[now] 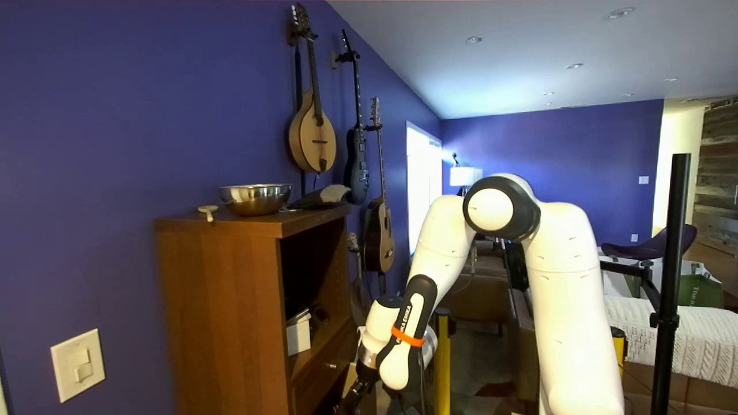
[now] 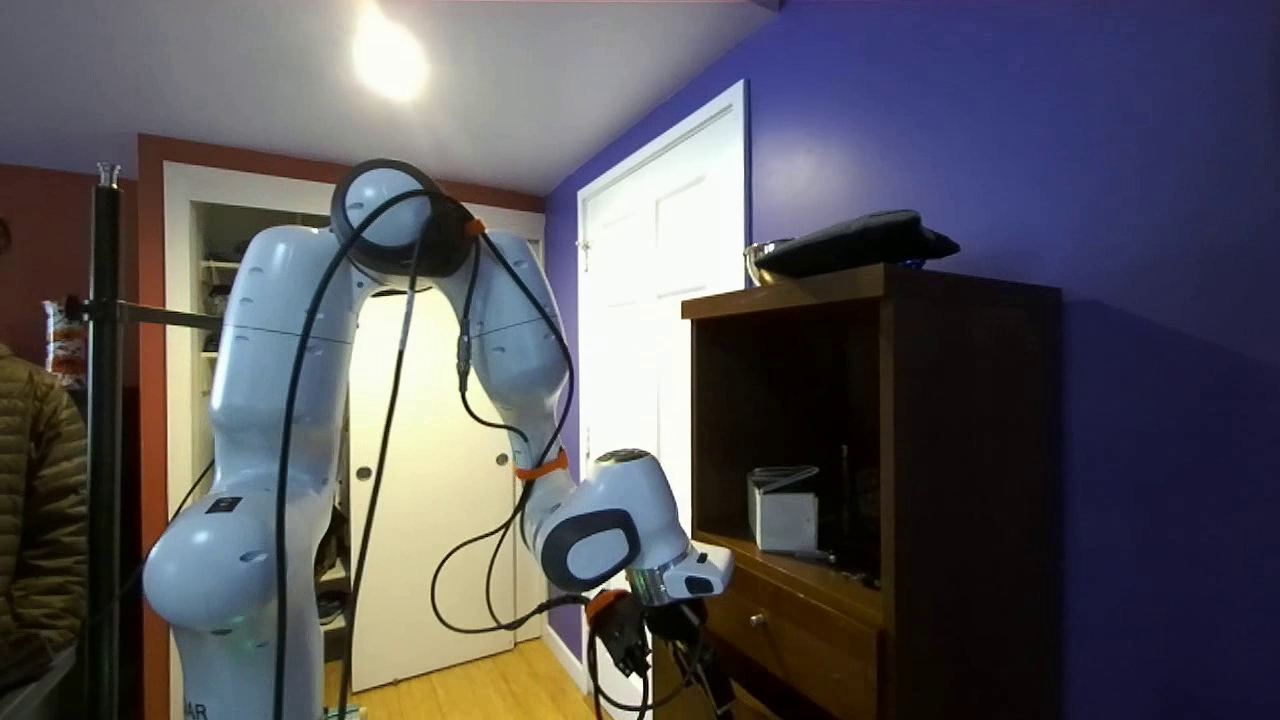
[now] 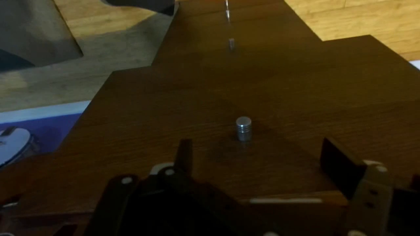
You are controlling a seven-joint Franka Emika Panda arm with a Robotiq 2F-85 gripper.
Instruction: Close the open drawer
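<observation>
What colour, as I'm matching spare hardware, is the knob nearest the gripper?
Silver-grey, with a metallic look; the knob shows best in the wrist view.

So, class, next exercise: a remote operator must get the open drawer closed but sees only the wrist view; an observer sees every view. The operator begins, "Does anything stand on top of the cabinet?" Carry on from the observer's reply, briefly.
Observer: Yes, in an exterior view a metal bowl stands on the cabinet.
Operator: I only have the fingers, apart, and a metal knob. Does the cabinet hold anything?
Observer: In an exterior view, a white box stands in the open compartment.
Operator: And the drawer front directly beneath that compartment?
Observer: In an exterior view it looks pushed in, level with the cabinet's front.
</observation>
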